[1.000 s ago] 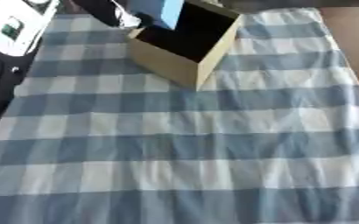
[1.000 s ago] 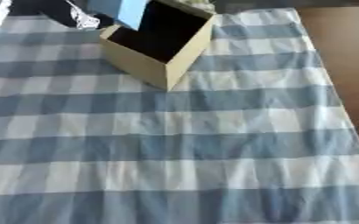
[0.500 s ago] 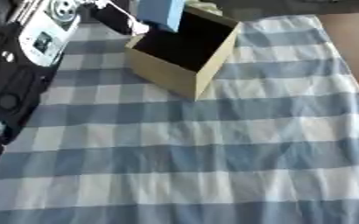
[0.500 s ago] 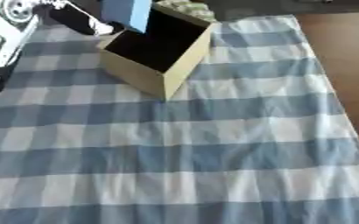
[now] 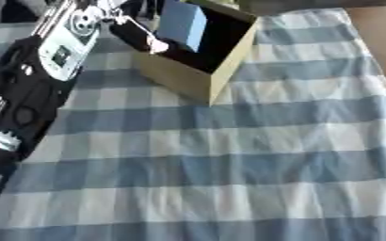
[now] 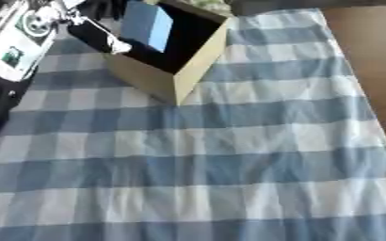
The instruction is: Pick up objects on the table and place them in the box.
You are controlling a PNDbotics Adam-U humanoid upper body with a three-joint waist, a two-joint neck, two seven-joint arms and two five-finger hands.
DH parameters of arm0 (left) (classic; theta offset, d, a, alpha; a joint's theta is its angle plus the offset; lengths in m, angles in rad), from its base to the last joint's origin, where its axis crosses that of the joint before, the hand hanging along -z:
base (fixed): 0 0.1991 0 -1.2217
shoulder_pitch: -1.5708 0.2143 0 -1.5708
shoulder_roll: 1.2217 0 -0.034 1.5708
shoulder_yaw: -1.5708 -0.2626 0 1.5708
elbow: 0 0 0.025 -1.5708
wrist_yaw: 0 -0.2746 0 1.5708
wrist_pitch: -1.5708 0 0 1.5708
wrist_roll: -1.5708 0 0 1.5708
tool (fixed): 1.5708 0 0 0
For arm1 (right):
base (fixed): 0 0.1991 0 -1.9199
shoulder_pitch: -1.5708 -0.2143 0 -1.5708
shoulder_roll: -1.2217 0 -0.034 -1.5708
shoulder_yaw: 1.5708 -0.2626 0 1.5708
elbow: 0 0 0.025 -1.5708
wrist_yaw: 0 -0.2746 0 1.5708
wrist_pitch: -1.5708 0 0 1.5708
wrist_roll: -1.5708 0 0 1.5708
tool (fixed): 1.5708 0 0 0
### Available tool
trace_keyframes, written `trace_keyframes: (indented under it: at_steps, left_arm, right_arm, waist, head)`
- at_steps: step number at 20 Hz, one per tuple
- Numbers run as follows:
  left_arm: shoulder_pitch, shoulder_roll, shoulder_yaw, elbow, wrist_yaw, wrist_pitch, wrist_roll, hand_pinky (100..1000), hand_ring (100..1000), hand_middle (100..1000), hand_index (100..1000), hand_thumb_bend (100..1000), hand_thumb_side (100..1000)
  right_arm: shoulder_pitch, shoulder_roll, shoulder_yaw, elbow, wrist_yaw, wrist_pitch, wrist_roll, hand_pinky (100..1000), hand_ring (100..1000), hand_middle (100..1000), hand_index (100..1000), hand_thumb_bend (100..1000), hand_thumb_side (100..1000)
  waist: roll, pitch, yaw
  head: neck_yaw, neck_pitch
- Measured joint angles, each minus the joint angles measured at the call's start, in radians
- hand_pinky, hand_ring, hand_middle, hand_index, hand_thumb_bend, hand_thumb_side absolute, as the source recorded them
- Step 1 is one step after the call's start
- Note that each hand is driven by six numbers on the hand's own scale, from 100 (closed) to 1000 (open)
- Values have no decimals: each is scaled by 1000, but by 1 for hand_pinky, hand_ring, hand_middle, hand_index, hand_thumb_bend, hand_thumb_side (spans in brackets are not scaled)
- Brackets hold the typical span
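Tabletop (image 5: 229,188) covered by a blue-and-white checked cloth, wrinkled in places; bare brown surface shows at the right edge in the right eye view

Box (image 5: 198,75): tan cardboard, open at the top, dark inside, standing at the far middle part of the cloth with one corner turned toward the camera

Blue block (image 5: 182,24): light blue, flat-faced, sits tilted over the box's open top, its lower part inside the opening against the dark interior. Whether it touches the box floor or walls cannot be told

Left arm (image 5: 31,89) enters from the left side, black with a white-and-silver wrist section, running up toward the box. Left hand (image 5: 134,34) is at the box's near-left rim, just beside the blue block; a dark finger with a pale tip (image 5: 156,45) reaches over the rim to the block's lower left edge. Contact looks likely but the pictures do not settle it, and I cannot tell whether the fingers are clasped on the block or released

Right hand: in neither view

Cloth in front of and to the right of the box carries nothing I can make out
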State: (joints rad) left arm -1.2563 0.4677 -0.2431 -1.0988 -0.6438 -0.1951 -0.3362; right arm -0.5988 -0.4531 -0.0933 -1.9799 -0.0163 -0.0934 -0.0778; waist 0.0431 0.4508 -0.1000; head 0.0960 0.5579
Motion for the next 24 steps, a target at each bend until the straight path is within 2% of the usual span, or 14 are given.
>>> trace_keyframes:
  at_steps: [6, 14, 17, 19, 21, 22, 23, 24]
  left_arm:
    - [-17, -12, 14, 45, -64, 17, 34, 271, 447, 439, 424, 100, 148]
    - [-31, -14, 32, 68, -88, 16, 68, 287, 457, 448, 435, 100, 168]
    - [-31, -11, 33, 76, -99, 17, 66, 293, 460, 452, 440, 100, 182]
    - [-31, -10, 33, 85, -108, 17, 61, 322, 480, 474, 469, 101, 202]
    - [-31, -10, 33, 93, -118, 14, 47, 399, 557, 555, 575, 191, 257]
    - [-31, -10, 33, 97, -123, 10, 35, 434, 618, 610, 664, 261, 288]
    - [-31, -10, 33, 99, -129, 3, 22, 439, 628, 623, 679, 277, 292]
    - [-31, -10, 32, 99, -135, -5, 9, 457, 656, 664, 727, 338, 311]
  right_arm:
    - [-23, 12, 5, 0, -18, 0, 13, 712, 753, 654, 828, 100, 980]
    - [-7, 14, 7, 0, -31, 9, 24, 711, 752, 653, 829, 100, 983]
    - [-7, 14, 7, 0, -36, 9, 24, 711, 751, 653, 829, 100, 985]
    - [-7, 14, 5, 0, -39, 10, 24, 711, 751, 652, 829, 100, 986]
    - [-7, 14, 2, 0, -40, 10, 23, 710, 751, 651, 829, 100, 988]
    - [-7, 14, 0, 0, -40, 11, 22, 710, 750, 651, 829, 100, 988]
    - [-6, 14, 0, 0, -42, 12, 21, 710, 750, 651, 829, 100, 989]
    - [-4, 14, -1, 0, -43, 12, 21, 709, 749, 650, 829, 100, 989]
  waist:
    - [17, 23, -49]
    - [21, 26, -50]
    - [29, 27, -72]
    - [34, 31, -79]
    - [35, 34, -84]
    - [36, 35, -87]
    - [37, 36, -90]
    - [38, 37, -90]
  head:
    - [29, -20]
    - [43, -23]
    - [52, -23]
    - [57, -23]
    - [60, -23]
    - [61, -23]
    - [62, -23]
    - [63, -23]
